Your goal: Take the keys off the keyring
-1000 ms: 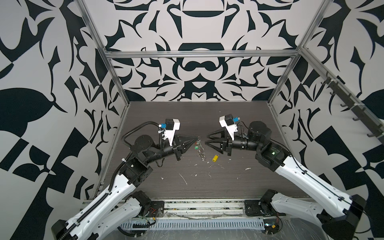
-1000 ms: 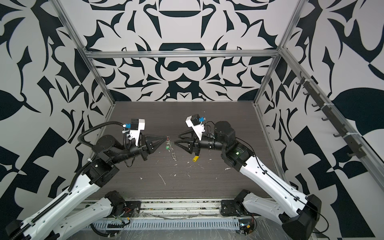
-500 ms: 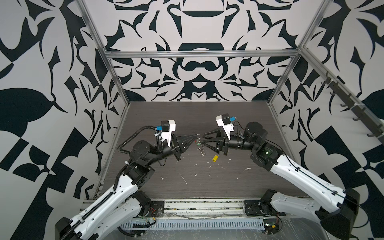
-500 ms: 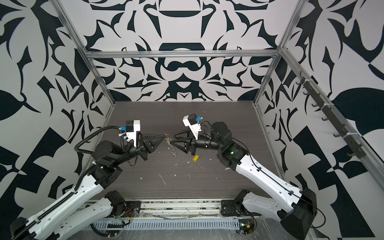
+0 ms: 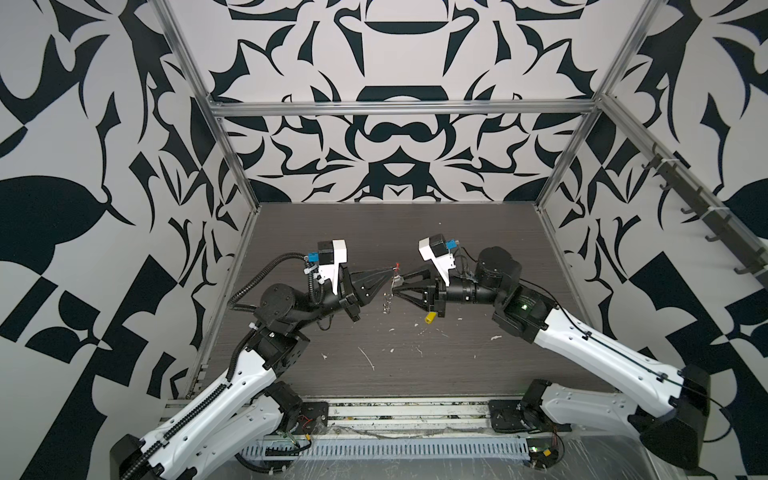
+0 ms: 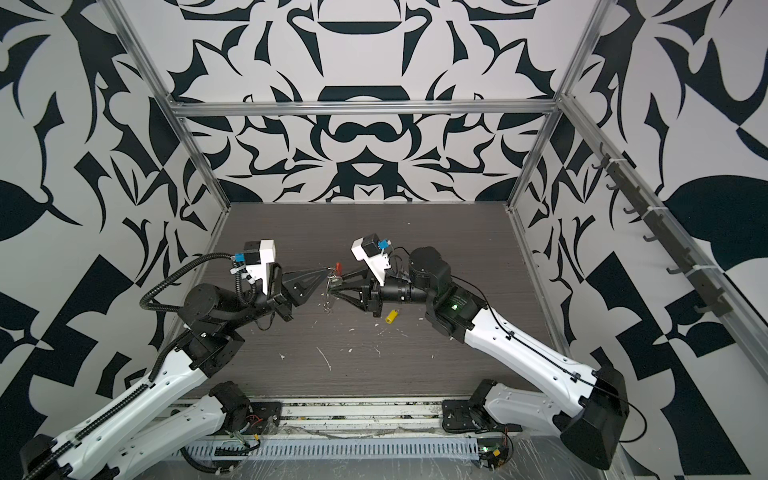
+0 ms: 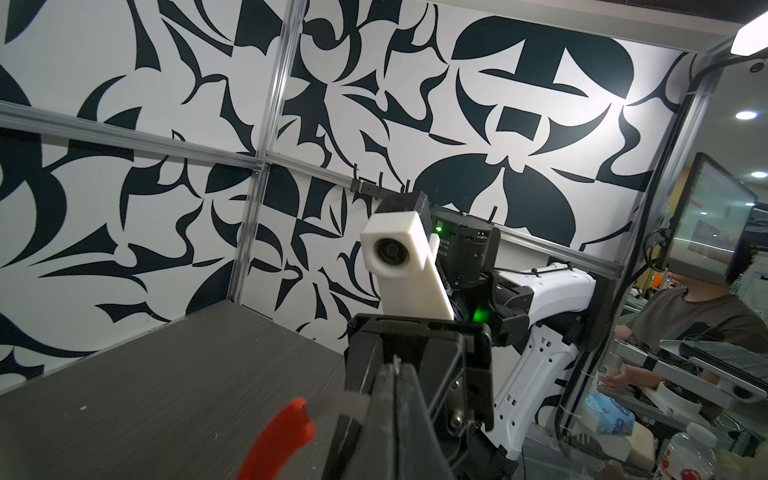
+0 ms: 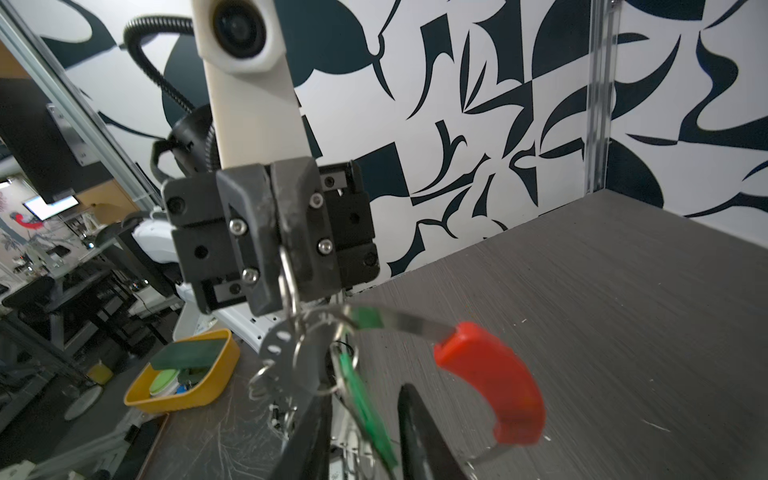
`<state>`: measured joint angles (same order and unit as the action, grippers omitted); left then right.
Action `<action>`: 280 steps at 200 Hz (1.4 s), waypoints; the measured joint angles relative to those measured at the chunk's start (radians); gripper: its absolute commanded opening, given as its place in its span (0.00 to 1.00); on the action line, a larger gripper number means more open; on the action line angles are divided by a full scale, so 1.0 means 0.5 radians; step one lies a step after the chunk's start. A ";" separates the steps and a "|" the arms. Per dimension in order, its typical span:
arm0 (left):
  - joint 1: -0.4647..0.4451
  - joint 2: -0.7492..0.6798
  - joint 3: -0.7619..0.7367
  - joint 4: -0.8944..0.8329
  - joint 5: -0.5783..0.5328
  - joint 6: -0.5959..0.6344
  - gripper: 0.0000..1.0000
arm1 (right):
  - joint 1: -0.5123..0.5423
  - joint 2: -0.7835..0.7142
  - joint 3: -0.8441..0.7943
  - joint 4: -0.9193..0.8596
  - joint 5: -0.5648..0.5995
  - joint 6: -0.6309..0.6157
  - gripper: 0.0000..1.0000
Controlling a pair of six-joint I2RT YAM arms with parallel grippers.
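The keyring (image 8: pixel 407 322) is held in the air over the middle of the table, its red sleeve (image 5: pixel 398 264) (image 6: pixel 338 264) (image 7: pixel 276 440) sticking up. My left gripper (image 5: pixel 392 272) (image 6: pixel 328 272) (image 7: pixel 397 370) (image 8: pixel 274 241) is shut on its metal hoop. Small silver rings (image 5: pixel 387 305) dangle below. The green key (image 8: pixel 361 403) hangs between the fingers of my right gripper (image 5: pixel 398 286) (image 6: pixel 331 286) (image 8: pixel 374 399), which is open with a gap still visible beside the key. The yellow key (image 5: pixel 430 317) (image 6: pixel 390 316) lies on the table under the right wrist.
White scraps (image 5: pixel 368 357) are scattered over the dark table (image 5: pixel 478 232) near the front. A yellow tray (image 8: pixel 187 395) with green items sits beyond the table's edge. The two grippers face each other tip to tip.
My right gripper has moved left up to the keyring and its jaws have narrowed around the green key. The left gripper has lifted the keyring slightly.
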<state>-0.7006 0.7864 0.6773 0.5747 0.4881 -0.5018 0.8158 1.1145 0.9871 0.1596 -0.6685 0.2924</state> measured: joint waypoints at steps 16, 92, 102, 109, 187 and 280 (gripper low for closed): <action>0.000 0.000 0.000 0.002 0.005 -0.001 0.00 | 0.027 0.000 0.030 -0.034 0.031 -0.036 0.11; 0.000 -0.023 -0.013 -0.005 0.005 -0.001 0.00 | 0.214 0.000 0.127 -0.233 0.240 -0.240 0.00; 0.000 -0.026 -0.013 -0.005 0.008 -0.001 0.00 | 0.229 0.000 0.130 -0.244 0.263 -0.261 0.00; 0.000 -0.027 -0.014 -0.005 0.010 -0.001 0.00 | 0.233 0.000 0.130 -0.251 0.277 -0.272 0.00; 0.000 -0.065 -0.034 -0.027 -0.004 0.001 0.00 | 0.275 -0.021 0.101 -0.328 0.430 -0.304 0.35; 0.000 -0.096 -0.034 -0.036 -0.045 0.002 0.00 | 0.291 -0.294 -0.138 -0.356 0.980 -0.261 0.60</action>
<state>-0.7006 0.7383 0.6605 0.5568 0.4656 -0.5011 0.9611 0.9672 0.9180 -0.0181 -0.1783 0.1619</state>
